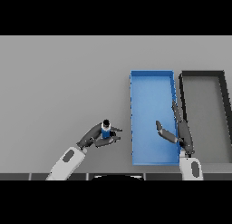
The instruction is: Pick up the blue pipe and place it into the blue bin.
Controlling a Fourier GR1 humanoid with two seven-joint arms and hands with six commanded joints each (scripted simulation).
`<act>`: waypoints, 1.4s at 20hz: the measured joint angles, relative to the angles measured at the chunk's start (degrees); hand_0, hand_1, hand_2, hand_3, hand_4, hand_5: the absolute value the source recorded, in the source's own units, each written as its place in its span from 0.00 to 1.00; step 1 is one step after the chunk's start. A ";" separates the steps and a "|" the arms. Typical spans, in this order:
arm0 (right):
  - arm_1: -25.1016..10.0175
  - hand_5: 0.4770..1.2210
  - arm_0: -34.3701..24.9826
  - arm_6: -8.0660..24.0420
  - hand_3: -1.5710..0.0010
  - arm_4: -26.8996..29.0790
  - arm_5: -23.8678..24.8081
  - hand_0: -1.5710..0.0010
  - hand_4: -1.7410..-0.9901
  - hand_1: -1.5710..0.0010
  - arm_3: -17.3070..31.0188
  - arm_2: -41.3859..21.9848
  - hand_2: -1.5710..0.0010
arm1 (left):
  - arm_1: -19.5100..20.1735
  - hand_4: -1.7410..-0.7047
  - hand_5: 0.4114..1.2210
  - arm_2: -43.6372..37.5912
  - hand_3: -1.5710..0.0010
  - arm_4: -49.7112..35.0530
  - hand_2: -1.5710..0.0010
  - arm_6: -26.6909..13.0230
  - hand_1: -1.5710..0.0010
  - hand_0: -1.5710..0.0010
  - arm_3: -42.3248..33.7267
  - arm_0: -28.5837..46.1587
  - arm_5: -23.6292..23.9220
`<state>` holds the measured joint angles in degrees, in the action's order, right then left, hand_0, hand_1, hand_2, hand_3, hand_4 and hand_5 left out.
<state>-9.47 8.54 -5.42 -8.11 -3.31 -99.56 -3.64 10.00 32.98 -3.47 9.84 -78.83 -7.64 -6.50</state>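
Plain grey worktop (pixel 59 82): short stubby blue pipe with dark cap (pixel 106 129), upright, pinched in the left hand (pixel 97 136) beside the rectangular blue bin (pixel 152 75); likely light, rigid, smooth, best held mid-body; right hand (pixel 174 132) straight-fingered over bin

**Count of things on the table**

There is one blue pipe (pixel 106 129), small and upright. There are two bins: one blue bin (pixel 152 82) and one dark grey bin (pixel 202 74) just beside it. Two hands show: one left hand (pixel 97 136) and one right hand (pixel 179 130). One grey table (pixel 63 82) bears them all.
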 measured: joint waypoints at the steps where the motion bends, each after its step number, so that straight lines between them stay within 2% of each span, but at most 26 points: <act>1: 0.25 0.22 -0.68 0.51 1.00 0.08 -0.12 1.00 0.69 1.00 0.55 -0.14 1.00 | -0.49 0.23 0.92 -0.03 0.10 0.97 0.09 -0.33 0.11 0.13 0.13 -0.60 0.58; 2: 0.80 0.21 -1.36 1.26 1.00 -0.27 0.24 1.00 0.69 1.00 1.20 -0.38 1.00 | -1.52 0.24 0.94 -0.20 0.08 1.63 0.08 0.00 0.09 0.10 0.54 -1.11 1.15; 4: 0.93 0.20 -1.00 0.12 1.00 -0.96 0.41 1.00 0.70 1.00 1.28 -0.77 1.00 | -1.78 0.25 0.96 -0.78 0.05 1.73 0.05 1.70 0.06 0.07 -1.33 -0.70 1.45; 7: 0.74 0.21 -1.61 -0.28 1.00 -0.15 0.24 1.00 0.69 1.00 2.29 0.00 1.00 | -2.80 0.26 0.98 -1.25 0.03 1.41 0.02 2.24 0.03 0.03 -4.61 -1.23 1.42; 10: 0.14 0.22 -0.84 -0.60 1.00 -0.81 0.38 1.00 0.72 1.00 0.27 -0.26 1.00 | -3.20 0.27 0.99 -1.74 0.01 0.95 0.01 -0.17 0.01 0.02 -8.00 -2.85 0.70; 12: 0.04 0.22 -1.20 0.67 1.00 -1.42 0.44 1.00 0.74 1.00 1.13 -0.40 1.00 | -3.68 0.27 0.99 -1.52 0.01 0.66 0.01 -1.78 0.01 0.01 -10.11 -3.89 -0.38; 14: -0.02 0.22 -1.07 0.25 1.00 -1.81 0.69 1.00 0.76 1.00 1.87 -0.26 1.00 | -3.89 0.27 1.00 -1.27 0.01 0.68 0.01 -2.86 0.01 0.01 -12.29 -4.62 -1.29; 15: -0.17 0.22 -0.71 -0.98 1.00 -1.73 0.64 1.00 0.77 1.00 1.93 -0.10 1.00 | -3.72 0.26 1.00 -1.06 0.00 0.71 0.00 -3.07 0.00 0.01 -13.67 -4.22 -1.68; 17: 0.05 0.22 -1.15 -1.61 1.00 -1.93 1.00 1.00 0.78 1.00 2.18 -0.08 1.00 | -4.56 0.26 1.00 -1.07 0.00 1.44 0.00 -6.02 0.00 0.00 -13.95 -5.31 -1.68; 18: -0.09 0.22 -1.69 -0.74 1.00 -1.73 1.08 1.00 0.79 1.00 2.69 0.28 1.00 | -4.55 0.26 1.00 -1.06 0.00 2.00 0.00 -6.28 0.00 0.00 -13.97 -5.34 -1.95; 21: 1.18 0.22 1.76 -2.72 1.00 -3.92 2.92 1.00 0.80 1.00 -0.28 -0.99 1.00 | -5.81 0.27 1.00 -1.80 0.00 2.63 0.00 -7.19 0.00 0.00 -12.28 -5.94 -2.38; 25: 4.67 0.22 10.35 -2.02 1.00 -8.67 8.89 1.00 0.73 1.00 -7.25 -2.39 1.00 | -5.92 0.26 1.00 -2.01 0.00 3.83 0.00 -5.61 0.00 0.00 -12.12 -4.54 -3.35; 26: 5.73 0.22 11.72 -1.42 1.00 -9.95 9.68 1.00 0.74 1.00 -8.44 -3.35 1.00 | -6.11 0.26 1.00 -2.22 0.00 3.56 0.00 -6.26 0.00 0.00 -12.94 -4.62 -3.58; 28: 5.60 0.23 12.58 -1.33 1.00 -9.79 10.16 1.00 0.73 1.00 -11.36 -3.05 0.97 | -6.64 0.26 1.00 -2.31 0.00 4.04 0.00 -6.35 0.00 0.00 -12.87 -4.72 -4.07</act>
<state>-3.87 21.13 -6.75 -17.90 6.85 -110.92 -6.69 3.36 30.67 0.57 3.50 -91.71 -12.36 -10.57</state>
